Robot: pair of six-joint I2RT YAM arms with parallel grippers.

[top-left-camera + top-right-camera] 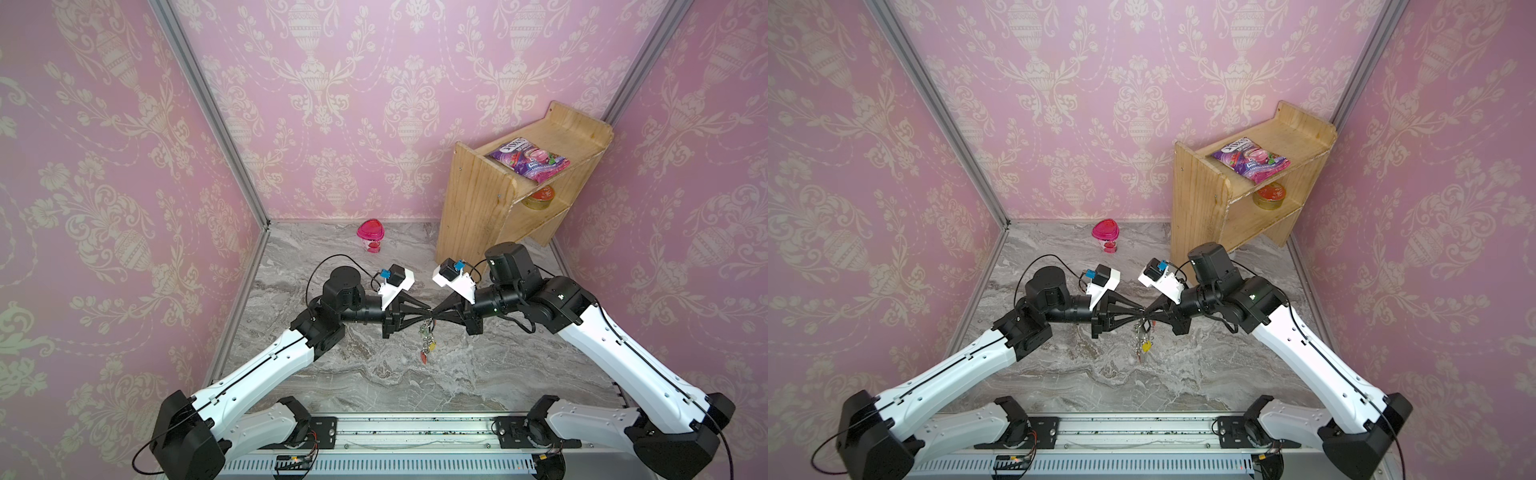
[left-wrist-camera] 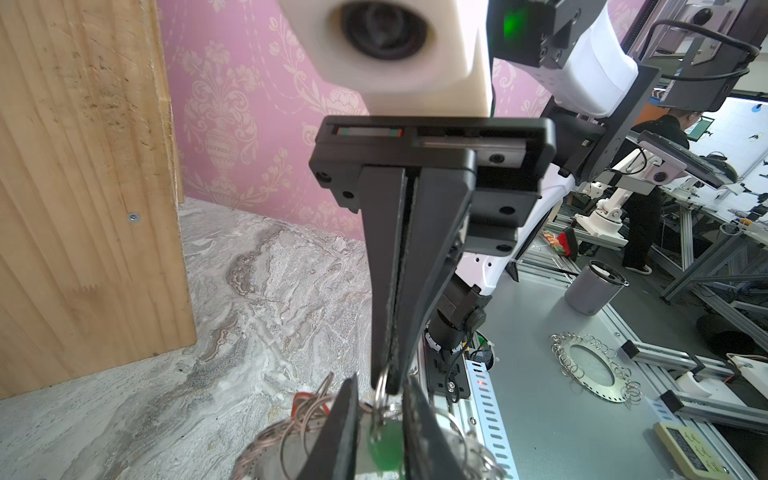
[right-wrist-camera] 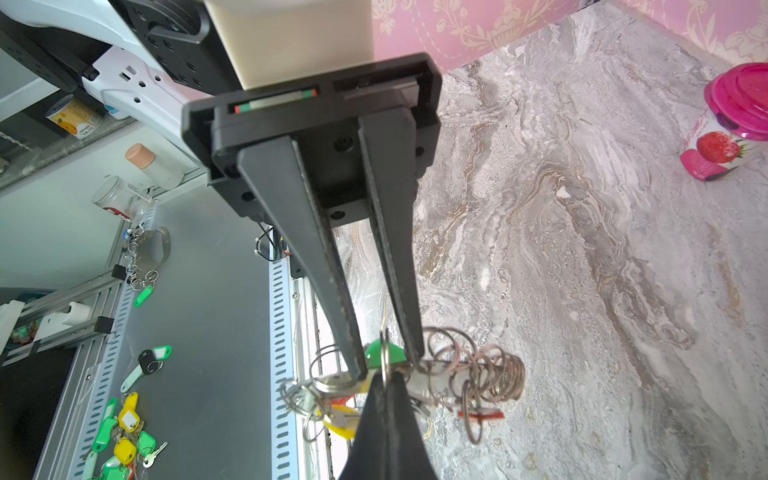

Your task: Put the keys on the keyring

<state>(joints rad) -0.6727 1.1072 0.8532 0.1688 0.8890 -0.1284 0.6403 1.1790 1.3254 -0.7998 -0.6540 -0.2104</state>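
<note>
1 keyring (image 1: 427,340), dangling fr R hand (image 1: 434,312)

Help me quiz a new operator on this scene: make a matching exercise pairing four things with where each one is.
Things
1. purple foil snack packet
2. round orange-lidded tin
3. pink-lidded strawberry cup
4. metal keyring with coloured tags

Places
A. standing on the grey marble table near the back wall
B. hanging from the right gripper
C. on the top board of the wooden shelf unit
D. on the lower shelf of that unit

Pairs: 1-C; 2-D; 3-A; 4-B
</note>
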